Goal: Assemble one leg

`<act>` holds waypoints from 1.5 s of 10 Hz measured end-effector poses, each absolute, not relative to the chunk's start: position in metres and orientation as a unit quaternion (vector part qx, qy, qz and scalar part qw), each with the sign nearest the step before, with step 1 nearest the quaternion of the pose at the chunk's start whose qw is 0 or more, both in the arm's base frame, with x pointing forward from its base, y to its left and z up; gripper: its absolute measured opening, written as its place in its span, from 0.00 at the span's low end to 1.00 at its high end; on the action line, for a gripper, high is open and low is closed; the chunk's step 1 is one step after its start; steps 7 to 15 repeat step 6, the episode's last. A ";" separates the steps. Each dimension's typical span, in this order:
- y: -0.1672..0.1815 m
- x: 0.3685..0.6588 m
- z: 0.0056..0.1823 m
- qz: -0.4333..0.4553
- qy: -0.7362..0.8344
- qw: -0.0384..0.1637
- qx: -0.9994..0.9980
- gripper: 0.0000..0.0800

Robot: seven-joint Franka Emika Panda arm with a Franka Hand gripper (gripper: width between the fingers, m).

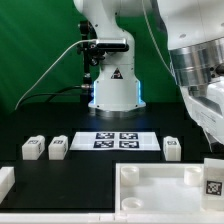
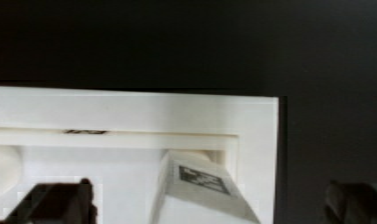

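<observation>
Down at about five o'clock on the table, the leg (image 1: 213,182) stands inside the tray (image 1: 150,190), a small white block with a black-and-white tag. Seen from the wrist, this leg (image 2: 206,182) rises from the tray's corner pocket (image 2: 96,160). The gripper (image 2: 206,205) hangs above, fingers (image 2: 52,205) spread wide to either side, touching nothing.
</observation>
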State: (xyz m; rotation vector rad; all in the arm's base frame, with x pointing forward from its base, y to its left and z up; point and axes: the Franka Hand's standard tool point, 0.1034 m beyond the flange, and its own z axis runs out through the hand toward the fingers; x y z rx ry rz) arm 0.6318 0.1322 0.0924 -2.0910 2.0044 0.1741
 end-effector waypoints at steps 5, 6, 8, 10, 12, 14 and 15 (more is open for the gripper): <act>0.132 0.632 0.092 0.060 0.686 0.119 -0.716 0.81; 0.132 0.632 0.092 0.060 0.686 0.119 -0.716 0.81; 0.132 0.632 0.092 0.060 0.686 0.119 -0.716 0.81; 0.132 0.632 0.092 0.060 0.686 0.119 -0.716 0.81; 0.132 0.632 0.092 0.060 0.686 0.119 -0.716 0.81; 0.132 0.632 0.092 0.060 0.686 0.119 -0.716 0.81; 0.132 0.632 0.092 0.060 0.686 0.119 -0.716 0.81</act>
